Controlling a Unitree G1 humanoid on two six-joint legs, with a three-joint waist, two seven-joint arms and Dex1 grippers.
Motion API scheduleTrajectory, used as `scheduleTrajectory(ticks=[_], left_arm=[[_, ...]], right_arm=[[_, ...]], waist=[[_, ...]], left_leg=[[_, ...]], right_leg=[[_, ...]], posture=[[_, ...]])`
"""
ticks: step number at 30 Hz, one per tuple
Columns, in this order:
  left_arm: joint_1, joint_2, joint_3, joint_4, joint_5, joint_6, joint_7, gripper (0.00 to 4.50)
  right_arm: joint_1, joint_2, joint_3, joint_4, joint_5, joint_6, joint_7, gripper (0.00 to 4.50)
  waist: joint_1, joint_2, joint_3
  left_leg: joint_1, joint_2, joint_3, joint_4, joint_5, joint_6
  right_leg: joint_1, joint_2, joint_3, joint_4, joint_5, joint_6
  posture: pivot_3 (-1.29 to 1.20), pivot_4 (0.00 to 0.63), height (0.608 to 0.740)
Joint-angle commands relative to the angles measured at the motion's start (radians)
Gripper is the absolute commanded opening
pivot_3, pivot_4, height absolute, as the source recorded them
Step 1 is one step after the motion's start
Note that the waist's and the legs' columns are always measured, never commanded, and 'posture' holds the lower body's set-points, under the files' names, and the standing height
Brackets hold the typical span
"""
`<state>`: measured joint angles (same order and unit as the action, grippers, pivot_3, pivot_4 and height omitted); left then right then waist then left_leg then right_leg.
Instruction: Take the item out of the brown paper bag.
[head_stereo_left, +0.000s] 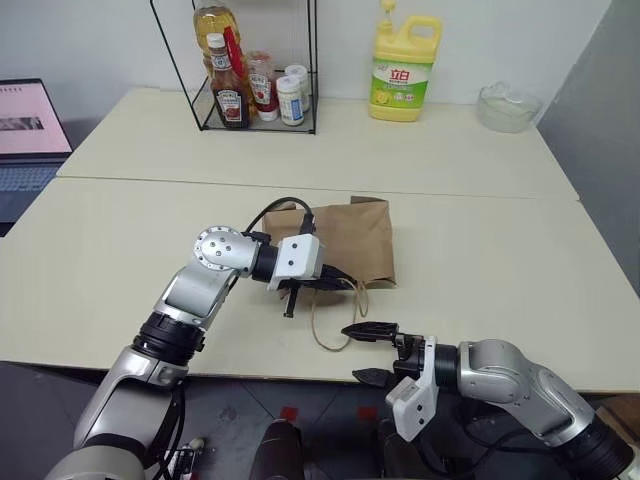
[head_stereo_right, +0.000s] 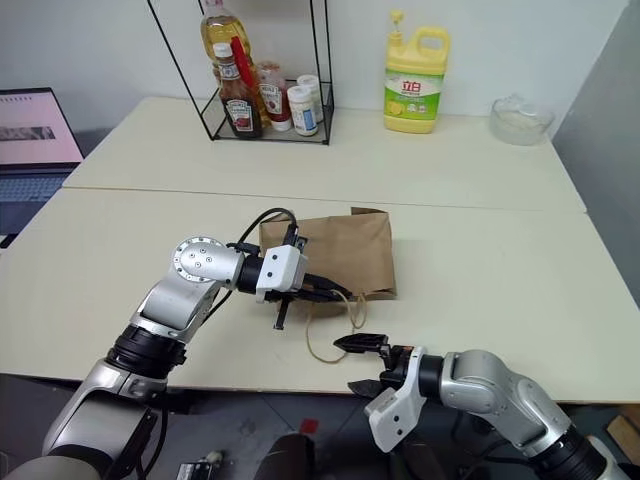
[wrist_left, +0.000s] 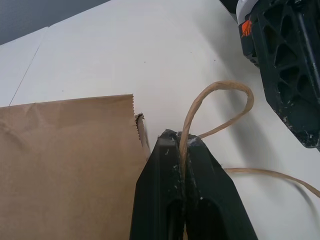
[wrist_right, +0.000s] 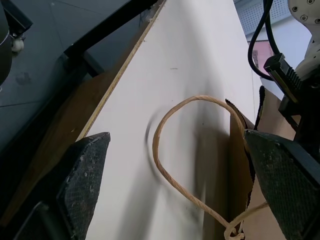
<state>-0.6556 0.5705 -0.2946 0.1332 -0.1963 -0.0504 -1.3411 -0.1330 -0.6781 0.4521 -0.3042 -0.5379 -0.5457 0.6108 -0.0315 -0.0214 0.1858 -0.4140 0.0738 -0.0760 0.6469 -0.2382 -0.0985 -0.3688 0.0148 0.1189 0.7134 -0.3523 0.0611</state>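
- I see the brown paper bag (head_stereo_left: 350, 243) lying flat on the table (head_stereo_left: 500, 260), its mouth toward me.
- My left gripper (wrist_left: 181, 142) is pinched tight on one twisted-paper handle (wrist_left: 220, 107) right at the bag's mouth.
- My right gripper (head_stereo_left: 368, 352) hangs at the table's near edge, jaws spread wide and holding nothing, just short of the other handle loop (wrist_right: 172, 150).
- I cannot make out the item; the bag's inside is hidden from me.
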Motion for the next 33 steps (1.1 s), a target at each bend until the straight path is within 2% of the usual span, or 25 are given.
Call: scheduleTrajectory(ticks=[1, 9, 12, 15, 24, 26, 33], left_arm=[[-0.022, -0.002, 0.018, -0.022, -0.005, 0.004, 0.003, 0.06], [-0.036, 0.001, 0.026, -0.031, -0.011, 0.018, 0.001, 0.06], [-0.036, 0.003, 0.028, -0.036, -0.011, 0.020, 0.002, 0.06], [-0.036, 0.004, 0.031, -0.037, -0.012, 0.020, 0.003, 0.00], [-0.043, 0.013, 0.056, -0.046, -0.024, 0.031, 0.009, 0.00], [-0.040, 0.021, 0.067, -0.052, -0.029, 0.038, 0.007, 0.00], [-0.056, 0.039, 0.116, -0.073, -0.071, 0.144, 0.034, 0.00]], right_arm=[[-0.033, 0.031, 0.002, 0.022, -0.035, 0.025, 0.004, 4.50], [-0.110, 0.089, 0.055, 0.121, -0.111, 0.054, 0.021, 4.50], [-0.123, 0.108, 0.067, 0.147, -0.121, 0.090, 0.037, 4.50], [-0.129, 0.121, 0.074, 0.159, -0.113, 0.123, 0.058, 3.90], [-0.132, 0.154, 0.088, 0.171, -0.088, 0.186, 0.090, 0.57], [-0.134, 0.158, 0.089, 0.174, -0.086, 0.193, 0.091, 0.03], [-0.114, 0.145, 0.105, 0.171, -0.063, 0.221, 0.143, 0.03]], waist=[[0.000, 0.000, 0.000], [-0.001, 0.000, 0.000], [-0.001, 0.000, 0.000], [-0.002, 0.000, 0.000], [-0.002, 0.000, 0.000], [-0.001, 0.000, 0.000], [-0.002, 0.000, 0.000]], left_leg=[[0.000, 0.000, 0.000, 0.000, 0.000, 0.000], [0.001, 0.000, 0.000, 0.000, 0.000, 0.000], [0.008, 0.000, 0.000, -0.001, 0.000, 0.000], [0.017, 0.000, 0.000, -0.003, 0.000, 0.000], [0.017, 0.000, 0.000, -0.002, 0.000, 0.000], [0.017, 0.000, 0.000, -0.002, 0.000, 0.000], [0.016, 0.000, 0.000, -0.002, 0.000, 0.000]], right_leg=[[0.000, 0.000, 0.000, 0.000, 0.000, 0.000], [0.001, 0.000, 0.000, 0.000, 0.000, 0.000], [0.007, 0.000, 0.000, 0.000, 0.000, 0.000], [0.017, 0.000, 0.001, -0.002, -0.001, -0.001], [0.017, 0.000, 0.001, -0.002, -0.001, -0.001], [0.017, 0.000, 0.001, -0.002, -0.001, -0.001], [0.017, 0.000, 0.000, -0.002, -0.001, -0.001]], posture=[[0.00, 0.150, 0.740], [0.00, 0.150, 0.740], [0.00, 0.150, 0.740], [0.00, 0.150, 0.740], [0.00, 0.150, 0.740], [0.00, 0.150, 0.740], [0.00, 0.150, 0.740]])
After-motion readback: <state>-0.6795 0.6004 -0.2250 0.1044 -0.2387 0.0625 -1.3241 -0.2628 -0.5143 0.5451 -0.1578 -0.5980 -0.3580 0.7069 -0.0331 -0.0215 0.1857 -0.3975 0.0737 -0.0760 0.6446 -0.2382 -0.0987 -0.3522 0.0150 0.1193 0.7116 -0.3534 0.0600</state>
